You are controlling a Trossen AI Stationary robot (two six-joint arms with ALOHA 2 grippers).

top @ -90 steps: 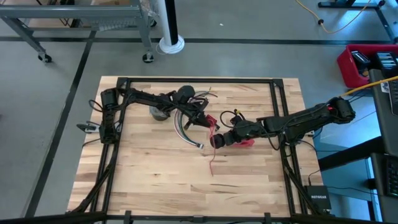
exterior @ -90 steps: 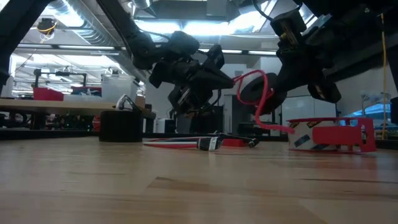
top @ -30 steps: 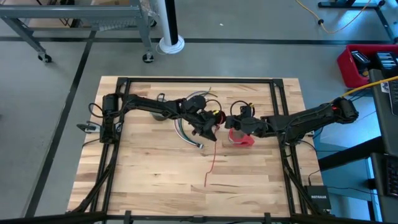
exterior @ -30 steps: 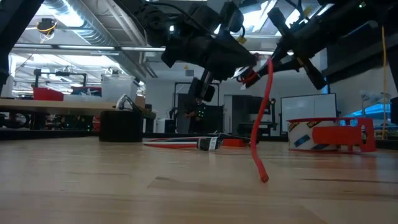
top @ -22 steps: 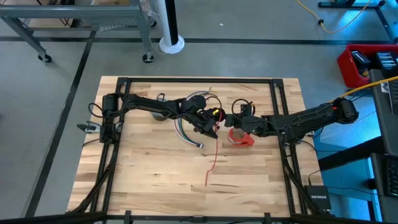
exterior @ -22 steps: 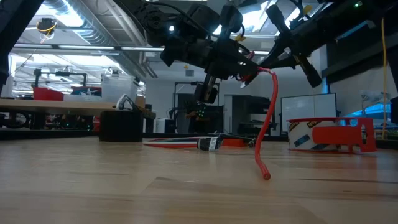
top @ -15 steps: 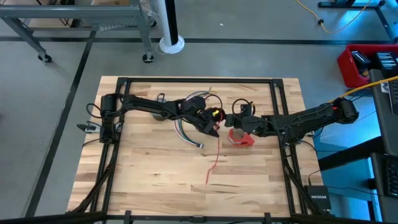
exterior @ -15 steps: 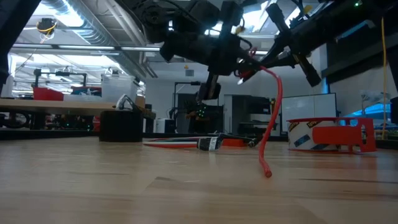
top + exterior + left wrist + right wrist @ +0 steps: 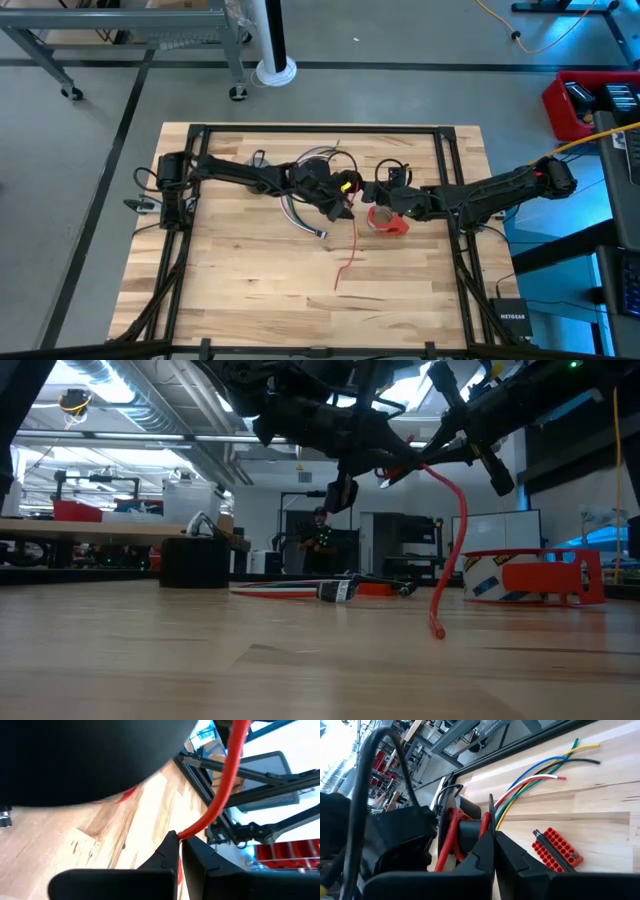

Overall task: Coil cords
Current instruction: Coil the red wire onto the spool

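The red cord [image 9: 349, 252] hangs over the middle of the table [image 9: 230, 290], its upper part held up between the two arms and its loose end trailing down toward the near side, where the tip reaches the wood [image 9: 437, 632]. In the low view the red cord curves out from the grippers and drops almost straight to the tabletop. The left gripper [image 9: 343, 207] is pressed together on the red cord; its wrist view shows the red cord [image 9: 220, 795] coming out right at the tips of the two dark fingers [image 9: 167, 851]. The right gripper [image 9: 375, 199] sits just beside the left one, fingers pressed together too, pinching a loop of the red cord [image 9: 447, 840] where it meets the other arm.

Left of the grippers, a bundle of thin wires [image 9: 300, 215] lies flat on the table, with coloured ends fanned out on the far side [image 9: 540, 775]. A red tape roll [image 9: 388, 222] stands on the table under the right arm, and in the low view it shows at the right [image 9: 530, 575]. A small red block [image 9: 556, 849] with rows of holes lies near the coloured wire ends. A dark round tub [image 9: 194, 563] stands farther left.
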